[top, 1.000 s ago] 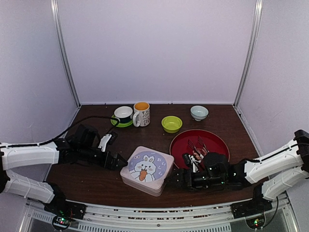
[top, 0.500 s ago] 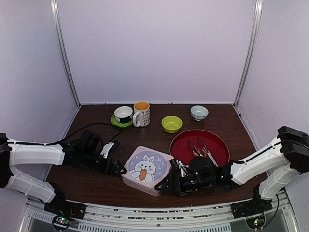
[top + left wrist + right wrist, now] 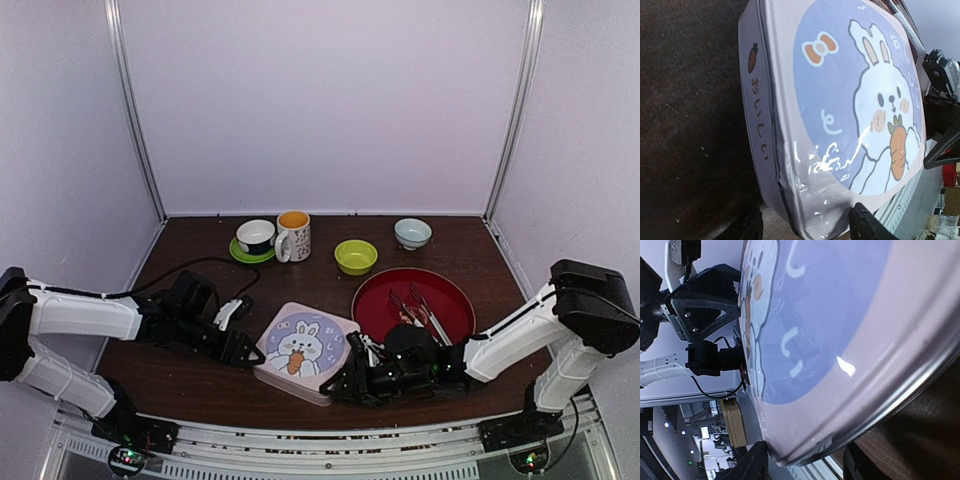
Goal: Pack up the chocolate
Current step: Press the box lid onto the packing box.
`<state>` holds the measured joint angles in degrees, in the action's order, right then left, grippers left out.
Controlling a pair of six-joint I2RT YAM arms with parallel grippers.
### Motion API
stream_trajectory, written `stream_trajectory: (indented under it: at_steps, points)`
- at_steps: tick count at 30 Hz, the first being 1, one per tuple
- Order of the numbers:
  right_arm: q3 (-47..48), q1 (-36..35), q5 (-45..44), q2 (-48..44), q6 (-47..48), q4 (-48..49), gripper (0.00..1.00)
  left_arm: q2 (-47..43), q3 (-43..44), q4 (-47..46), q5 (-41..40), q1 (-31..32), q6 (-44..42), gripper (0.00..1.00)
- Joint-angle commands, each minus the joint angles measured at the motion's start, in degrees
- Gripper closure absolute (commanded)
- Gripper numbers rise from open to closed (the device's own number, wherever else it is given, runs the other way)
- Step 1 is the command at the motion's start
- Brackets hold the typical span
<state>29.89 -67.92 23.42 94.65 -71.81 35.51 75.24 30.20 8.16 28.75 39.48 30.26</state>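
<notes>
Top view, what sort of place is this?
Likely a robot test booth in a lab: plain white panel walls, metal corner posts, and a mounting rail along the brown table.

Dark table [image 3: 190, 385]: bunny tin [image 3: 305, 350], red plate [image 3: 455, 300] (w/ tongs [image 3: 425, 312]), grn bowl [image 3: 356, 256], mug [image 3: 293, 236], pale bowl [image 3: 413, 233].

I counted one rabbit-lidded tin [image 3: 303, 352], one red tray [image 3: 450, 300], one set of tongs [image 3: 420, 308], one mug [image 3: 293, 235], one cup [image 3: 256, 236], one saucer [image 3: 250, 255], and two bowls: a green bowl [image 3: 356, 257] and a pale bowl [image 3: 413, 233].
</notes>
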Motion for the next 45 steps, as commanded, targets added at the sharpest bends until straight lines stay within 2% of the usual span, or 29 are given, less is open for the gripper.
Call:
stream_trajectory:
  at_steps: [1, 10, 20, 29, 32, 35, 38, 40, 41, 43, 44, 45]
  points:
    - [-0.9, 0.3, 1.2, 2.0, -2.8, 4.1, 0.53, 1.5, 0.1, -1.6, 2.4, 0.2, -1.3, 0.39]
    - [-1.6, 0.6, 0.6, 2.9, -3.9, 2.5, 0.60, 2.2, -2.2, -4.8, 3.3, 0.3, -0.5, 0.41]
    - [-5.2, 0.7, -0.2, 6.8, -9.0, 9.9, 0.66, 2.5, -4.2, -7.7, 3.8, 1.1, 0.7, 0.41]
    - [-8.0, 0.9, -1.1, 8.9, -12.2, 15.1, 0.80, 3.2, -6.0, -11.1, 4.2, 1.4, 1.9, 0.41]
    - [-7.7, 0.9, -1.5, 8.0, -11.5, 14.1, 0.83, 2.5, -6.0, -10.6, 2.9, 1.4, 1.8, 0.41]
    - [-7.3, 0.8, -2.4, 5.8, -10.1, 11.5, 0.93, 1.6, -6.0, -10.2, 2.3, 1.4, 1.7, 0.41]
    - [-7.3, 0.9, -3.8, 3.7, -9.0, 9.8, 0.94, 1.1, -5.9, -10.1, 2.3, 1.4, 1.9, 0.41]
    - [-7.5, 0.8, -4.4, 2.7, -8.5, 8.9, 0.90, 0.8, -6.1, -10.3, 2.0, 1.4, 2.2, 0.41]
    - [-7.7, 0.7, -4.6, 2.4, -8.5, 9.1, 0.83, 0.7, -6.3, -10.5, 1.9, 1.4, 2.2, 0.41]
    - [-8.0, 0.6, -4.8, 1.6, -8.3, 10.1, 0.56, 0.5, -6.3, -10.6, 1.7, 1.4, 2.4, 0.41]
    - [-8.1, 0.5, -4.9, 1.2, -8.1, 10.1, 0.48, 0.2, -6.4, -10.5, 1.6, 1.4, 2.4, 0.41]
    - [-7.9, 0.2, -5.1, 0.6, -7.7, 10.0, 0.44, -0.1, -6.4, -10.5, 1.5, 1.4, 2.4, 0.41]
